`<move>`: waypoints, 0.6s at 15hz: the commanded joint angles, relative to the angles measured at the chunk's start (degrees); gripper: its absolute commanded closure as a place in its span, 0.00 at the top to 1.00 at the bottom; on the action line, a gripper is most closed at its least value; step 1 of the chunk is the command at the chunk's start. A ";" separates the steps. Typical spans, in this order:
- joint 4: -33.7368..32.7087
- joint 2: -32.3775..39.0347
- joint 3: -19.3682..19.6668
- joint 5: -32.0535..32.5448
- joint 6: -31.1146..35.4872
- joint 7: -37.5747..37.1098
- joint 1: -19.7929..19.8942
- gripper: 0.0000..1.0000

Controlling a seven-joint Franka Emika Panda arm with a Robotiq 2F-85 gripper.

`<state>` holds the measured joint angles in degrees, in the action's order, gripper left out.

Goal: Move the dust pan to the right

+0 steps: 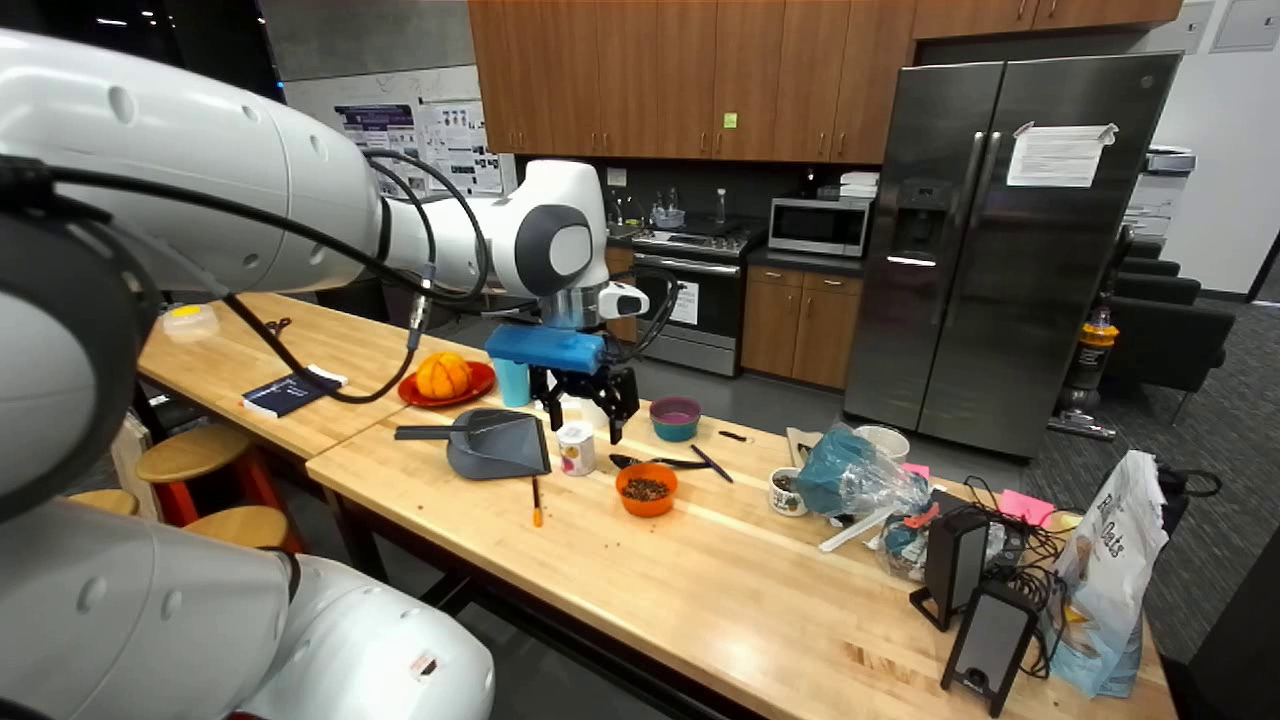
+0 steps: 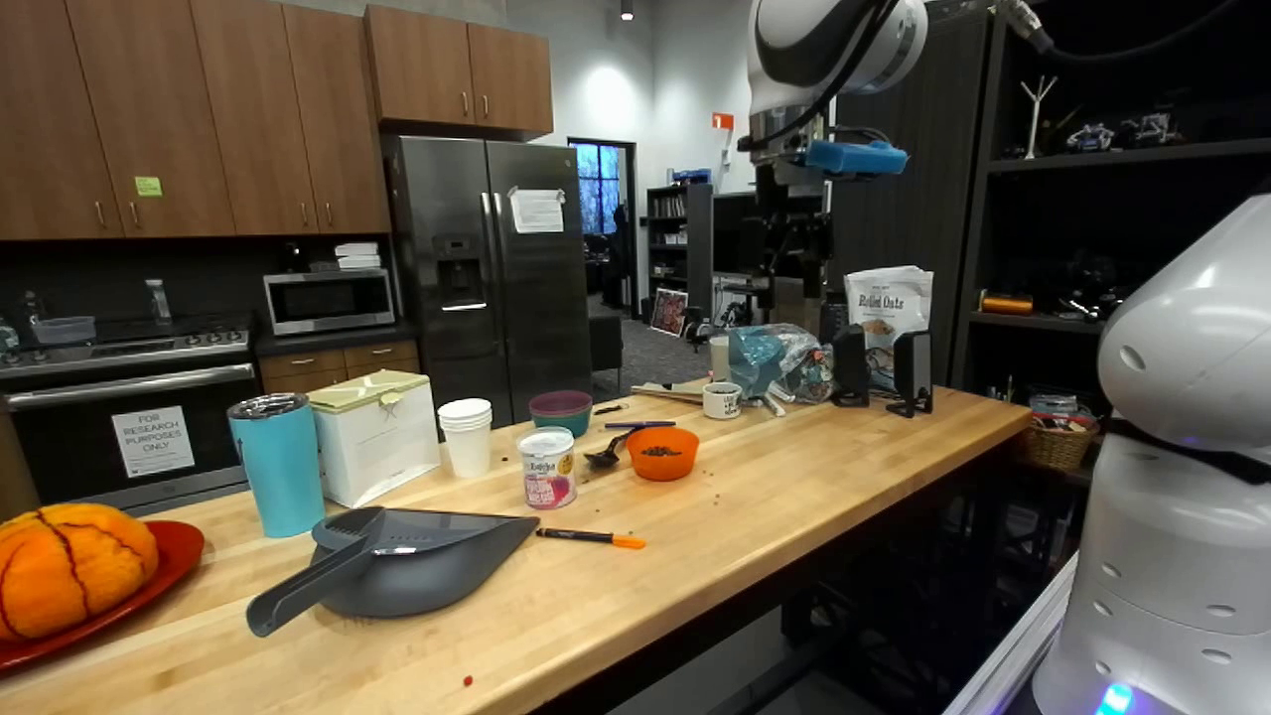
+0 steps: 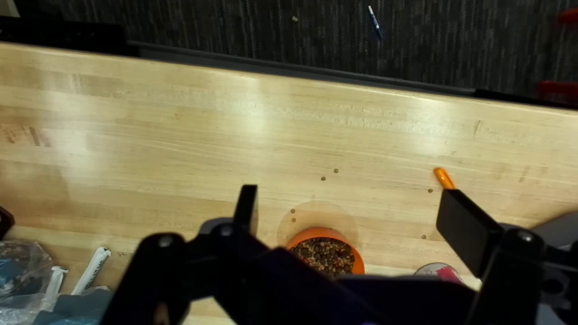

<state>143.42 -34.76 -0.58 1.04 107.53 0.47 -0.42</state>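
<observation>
The dust pan [image 1: 500, 450] is a dark grey scoop lying flat on the wooden table. In an exterior view its handle points left; it also shows large in an exterior view [image 2: 427, 576], its handle toward the camera's lower left. In the wrist view a grey part of the dust pan [image 3: 557, 229] shows at the right edge, partly behind a finger. My gripper [image 1: 586, 430] is open and empty, in the air above the table and away from the dust pan. It also shows in an exterior view [image 2: 791, 283] and from the wrist [image 3: 350, 192], with wide-apart fingers.
Beside the dust pan stand a white-pink can [image 2: 548, 482] and an orange marker [image 2: 591, 537]. An orange bowl [image 2: 663, 469] of pellets lies beyond. A blue tumbler [image 2: 278, 477], white box [image 2: 387, 452] and red plate [image 2: 184, 546] are close. A plastic bag [image 1: 850, 470] and speakers [image 1: 955, 560] stand farther along.
</observation>
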 commanded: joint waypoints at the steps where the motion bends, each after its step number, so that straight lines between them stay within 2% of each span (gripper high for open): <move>1: -0.25 -0.44 0.52 2.38 2.70 2.05 0.46 1.00; 5: -1.43 1.85 2.67 5.81 11.81 8.31 -0.20 1.00; 9: -3.42 6.98 7.33 1.87 20.30 22.02 -4.11 1.00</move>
<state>142.98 -32.79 3.04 5.36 123.93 13.68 -1.36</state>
